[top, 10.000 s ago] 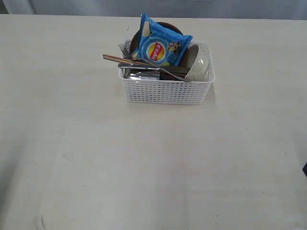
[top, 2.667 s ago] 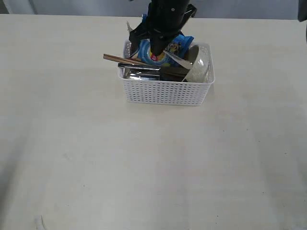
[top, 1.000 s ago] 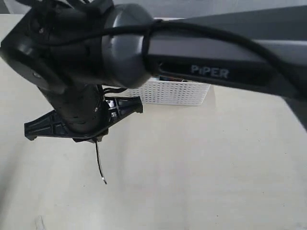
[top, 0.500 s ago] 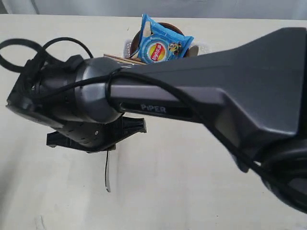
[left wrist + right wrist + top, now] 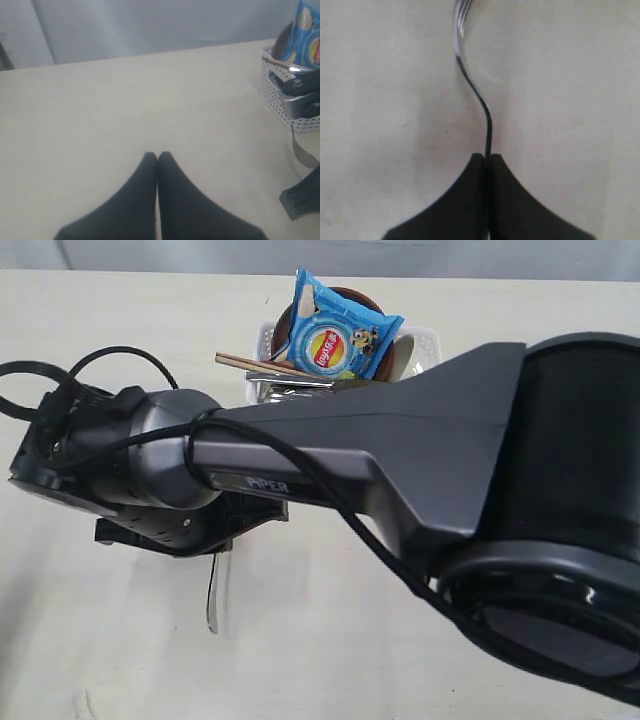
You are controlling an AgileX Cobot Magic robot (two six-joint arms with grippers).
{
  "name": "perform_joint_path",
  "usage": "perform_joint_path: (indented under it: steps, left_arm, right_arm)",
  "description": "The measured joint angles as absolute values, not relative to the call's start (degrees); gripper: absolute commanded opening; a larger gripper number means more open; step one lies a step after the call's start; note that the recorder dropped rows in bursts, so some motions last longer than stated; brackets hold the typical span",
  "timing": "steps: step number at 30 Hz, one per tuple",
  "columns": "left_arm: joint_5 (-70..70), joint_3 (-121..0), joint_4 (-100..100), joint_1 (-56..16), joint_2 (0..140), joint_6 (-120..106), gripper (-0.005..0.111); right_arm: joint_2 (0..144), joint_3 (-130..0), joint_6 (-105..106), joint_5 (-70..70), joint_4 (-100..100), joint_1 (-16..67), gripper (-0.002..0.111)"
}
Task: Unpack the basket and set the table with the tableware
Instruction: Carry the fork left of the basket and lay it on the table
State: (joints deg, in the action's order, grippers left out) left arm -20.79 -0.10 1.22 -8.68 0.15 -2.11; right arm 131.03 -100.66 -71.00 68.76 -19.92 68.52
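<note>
My right gripper [image 5: 216, 551] reaches across to the left part of the table [image 5: 330, 660] and is shut on the handle of a steel fork [image 5: 212, 596]. The fork hangs across the jaws, its tines toward the back, just above the tabletop. In the right wrist view the jaws [image 5: 487, 158] pinch the thin handle and the fork [image 5: 470, 80] curves away to its tines. The white basket [image 5: 262, 338] stands at the back, mostly hidden by the arm. Brown chopsticks [image 5: 255, 365] lie across its rim. My left gripper [image 5: 158, 155] is shut and empty over bare table, left of the basket [image 5: 280, 95].
A blue chip bag [image 5: 335, 335] stands up in the basket with a brown round plate [image 5: 352, 295] behind it. The right arm's dark body [image 5: 400, 470] covers the middle and right of the exterior view. The hanging fork [image 5: 302, 152] shows beside the basket in the left wrist view.
The right arm has swung closer to the camera and hides less of the basket. The fork stays gripped and hangs slightly lower and further left over the table. The left gripper has not moved.
</note>
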Motion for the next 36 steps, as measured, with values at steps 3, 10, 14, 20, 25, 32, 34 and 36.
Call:
perform_joint_path:
  steps: [3, 10, 14, 20, 25, 32, 34, 36]
  left_arm:
    - [-20.8, -0.1, 1.2, -8.7, 0.2, -2.1, 0.000]
    - [-20.8, -0.1, 1.2, -8.7, 0.2, -2.1, 0.000]
    - [-20.8, -0.1, 1.2, -8.7, 0.2, -2.1, 0.000]
    - [-20.8, -0.1, 1.2, -8.7, 0.2, -2.1, 0.000]
    - [-20.8, -0.1, 1.2, -8.7, 0.2, -2.1, 0.000]
    - [-20.8, -0.1, 1.2, -8.7, 0.2, -2.1, 0.000]
    - [-20.8, -0.1, 1.2, -8.7, 0.2, -2.1, 0.000]
    - [-20.8, -0.1, 1.2, -8.7, 0.2, -2.1, 0.000]
  right_arm:
    - [131.2, -100.8, -71.6, 69.1, -20.4, 67.8, -0.001]
    - [131.2, -100.8, -72.0, 69.3, -21.9, 65.8, -0.001]
    - [131.4, -100.8, -72.0, 69.5, -22.1, 65.7, -0.001]
    - [133.6, -101.1, -72.0, 69.8, -21.4, 65.7, -0.001]
    - [133.7, -101.1, -72.0, 70.0, -21.4, 65.7, 0.000]
    - [133.8, -101.1, -72.0, 70.7, -21.3, 65.7, 0.039]
    - [133.8, -101.4, -72.0, 70.2, -21.2, 65.7, 0.044]
    - [133.7, -101.5, -72.0, 68.8, -20.9, 65.7, 0.044]
